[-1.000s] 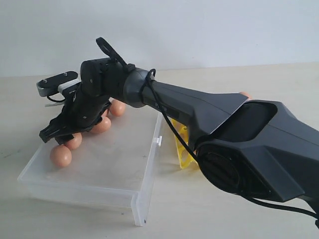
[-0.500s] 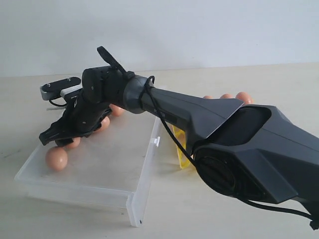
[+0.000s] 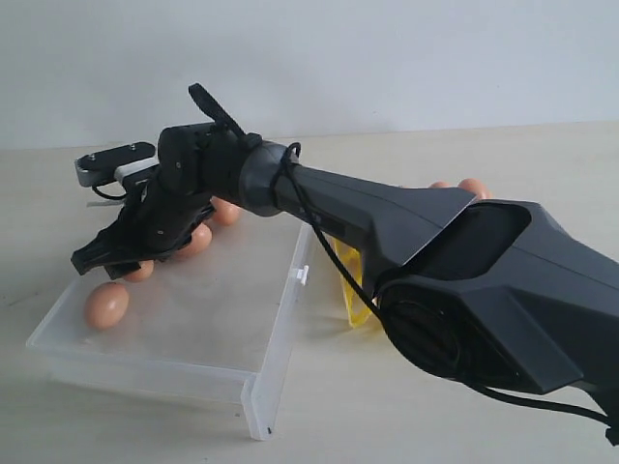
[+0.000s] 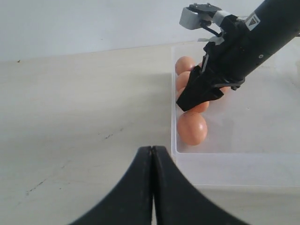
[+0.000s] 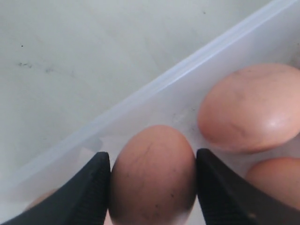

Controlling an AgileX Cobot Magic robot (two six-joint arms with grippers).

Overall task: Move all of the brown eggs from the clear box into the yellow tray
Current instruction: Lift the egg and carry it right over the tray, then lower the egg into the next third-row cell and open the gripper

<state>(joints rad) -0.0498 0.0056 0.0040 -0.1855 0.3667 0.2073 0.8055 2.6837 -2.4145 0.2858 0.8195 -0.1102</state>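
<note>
The left gripper (image 4: 152, 152) hangs over the table (image 4: 70, 117) outside the end of the clear box (image 3: 193, 319). Its fingers are pressed together with nothing between them.

Just inside that end of the box a lone egg (image 3: 106, 305) lies on the floor, apart from the others. Next to it the right gripper (image 3: 99, 259) is down inside the box, its arm reaching across from the right. In the right wrist view its black fingers (image 5: 91, 192) stand either side of a brown egg (image 5: 152, 180) close to the box wall. Both pads are against the shell with no gap showing (how firm the squeeze is I cannot tell).

More brown eggs (image 3: 201, 238) lie in a row by the far wall, under the wrist. The left wrist view shows a small white triangular sticker (image 4: 253, 20) on that arm, its marking too small to read.

The box's white clasp (image 3: 308, 275) sits on the long edge facing the yellow tray (image 3: 356, 295). The tray stands just right of the box and is mostly hidden behind the arm. Farther right, further eggs (image 3: 474, 186) show above the arm's upper edge, and what they rest on is hidden.
</note>
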